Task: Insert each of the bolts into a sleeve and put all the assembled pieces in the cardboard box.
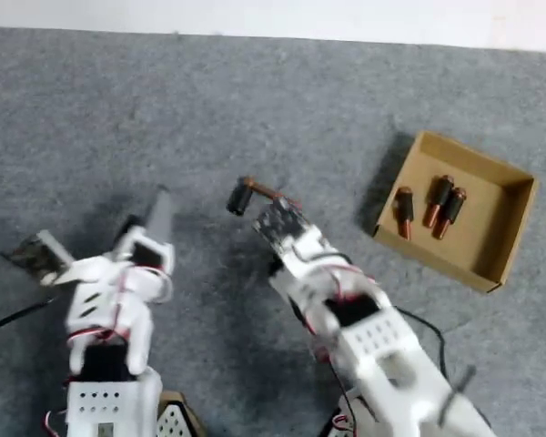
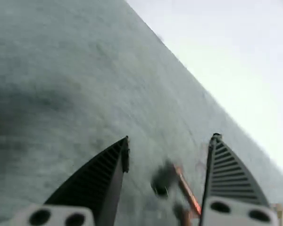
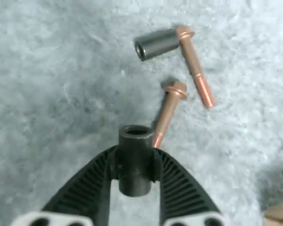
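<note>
My right gripper (image 3: 134,155) is shut on a dark sleeve (image 3: 134,160), held upright with its bore facing out. On the grey mat just beyond it lie a second sleeve (image 3: 155,43) and two copper bolts (image 3: 195,66) (image 3: 169,113); the nearer bolt reaches almost to the held sleeve. From above, the right gripper (image 1: 271,221) sits beside a loose sleeve (image 1: 239,198) and a bolt (image 1: 271,193). My left gripper (image 2: 170,140) is open with nothing held; a sleeve (image 2: 162,179) and a bolt (image 2: 186,190) show farther off between its fingers. Seen from above, the left gripper (image 1: 157,211) stands left of the parts.
The cardboard box (image 1: 500,250) sits at the right of the mat with three assembled pieces (image 1: 435,206) inside. A white edge (image 1: 346,18) borders the mat at the back. Both arm bodies occupy the near side.
</note>
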Robot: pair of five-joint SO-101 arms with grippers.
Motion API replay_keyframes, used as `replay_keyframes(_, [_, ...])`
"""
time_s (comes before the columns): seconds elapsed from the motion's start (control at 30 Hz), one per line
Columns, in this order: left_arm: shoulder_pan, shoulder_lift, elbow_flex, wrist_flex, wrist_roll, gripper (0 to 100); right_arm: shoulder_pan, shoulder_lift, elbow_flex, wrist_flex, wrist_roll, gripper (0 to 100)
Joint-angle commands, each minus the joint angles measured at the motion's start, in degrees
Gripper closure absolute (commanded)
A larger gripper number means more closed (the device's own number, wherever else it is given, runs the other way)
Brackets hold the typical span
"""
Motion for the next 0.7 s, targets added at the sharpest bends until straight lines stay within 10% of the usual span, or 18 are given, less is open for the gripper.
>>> replay_keyframes(0.0, [11.47, -0.22, -1.36, -1.32, -4.13, 74, 3.21, -18.33, 6.29, -0.04, -0.35, 99.5])
replay_keyframes(0.4, [25.45, 3.03, -6.11, -4.04, -11.87, 76, 14.64, -55.52, 21.32, 23.96, -0.26, 99.5])
replay_keyframes(0.67, [27.12, 46.90, -27.38, -11.78, -8.88, 83, 15.52, -55.43, 21.23, 23.87, -0.44, 99.5])
